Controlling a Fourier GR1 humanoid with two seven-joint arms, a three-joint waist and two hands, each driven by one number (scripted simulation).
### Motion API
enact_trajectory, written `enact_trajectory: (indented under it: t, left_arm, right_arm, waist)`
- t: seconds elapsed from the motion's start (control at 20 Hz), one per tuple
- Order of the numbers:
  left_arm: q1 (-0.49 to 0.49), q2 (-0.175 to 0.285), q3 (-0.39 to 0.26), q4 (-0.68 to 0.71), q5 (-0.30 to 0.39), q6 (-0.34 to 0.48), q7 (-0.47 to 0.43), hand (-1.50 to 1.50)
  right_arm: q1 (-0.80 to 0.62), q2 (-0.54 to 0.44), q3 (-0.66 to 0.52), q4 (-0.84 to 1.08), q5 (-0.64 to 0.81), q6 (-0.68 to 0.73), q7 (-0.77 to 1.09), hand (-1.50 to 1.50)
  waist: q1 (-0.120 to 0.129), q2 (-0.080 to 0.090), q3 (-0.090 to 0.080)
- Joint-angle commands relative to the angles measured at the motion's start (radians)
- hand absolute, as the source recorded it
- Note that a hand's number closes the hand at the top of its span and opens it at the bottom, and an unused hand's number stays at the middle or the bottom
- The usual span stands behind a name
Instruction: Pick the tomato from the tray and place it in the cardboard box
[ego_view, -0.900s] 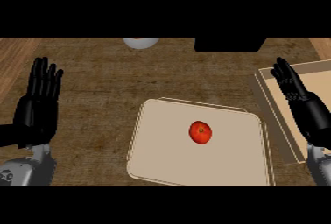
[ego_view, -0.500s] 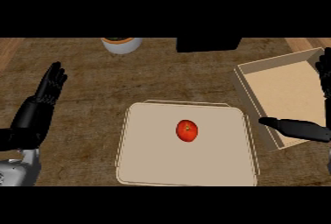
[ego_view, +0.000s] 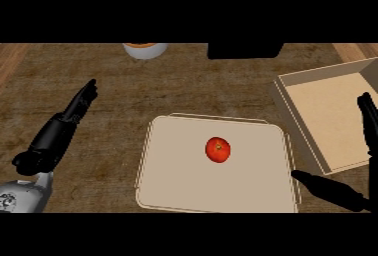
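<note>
Well apart: tomato (ego_view: 218, 149), right robot hand (ego_view: 330, 189)

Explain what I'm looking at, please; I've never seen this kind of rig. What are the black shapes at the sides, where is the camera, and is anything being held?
There is one view, taken from the robot's head and looking steeply down at a wooden counter. The black shapes are the robot's two hands on grey forearms. The left hand shows at the left, open with straight fingers. The right hand shows at the right edge, also open, with its thumb by the tray's lower right corner and its fingers in front of the cardboard box. A red tomato lies near the middle of the beige tray. At the far edge are a white container and a dark block. Nothing is held.
</note>
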Motion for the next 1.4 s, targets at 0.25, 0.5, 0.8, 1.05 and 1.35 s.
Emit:
enact_trajectory:
  t: [0.25,0.5,0.8,1.05,1.35]
  left_arm:
    - [-0.064,-0.01,-0.025,0.045,-0.023,-0.044,-0.006,0.0]
    - [-0.084,-0.032,-0.027,0.051,-0.028,-0.038,0.003,0.0]
    - [-0.103,-0.038,-0.024,0.081,-0.024,-0.067,-0.021,0.0]
    - [-0.118,-0.047,-0.017,0.071,-0.036,-0.048,0.01,0.0]
    - [-0.081,-0.052,-0.012,0.09,-0.06,-0.043,-0.038,0.0]
  right_arm:
    - [-0.102,-0.037,0.241,-0.142,0.267,0.397,0.471,-1.5]
    - [-0.234,0.068,0.411,-0.129,0.275,0.649,0.706,-1.5]
    - [-0.471,0.263,0.438,0.103,0.223,0.836,0.884,-1.5]
    - [-0.515,0.426,0.465,0.223,0.246,0.873,0.994,-1.5]
    - [-0.568,0.543,0.391,0.366,0.247,0.878,0.991,-1.5]
  waist:
    - [0.047,0.011,-0.003]
    - [0.06,0.01,-0.001]
    - [0.073,0.013,0.0]
    - [0.062,0.008,0.001]
    - [0.053,0.008,0.003]
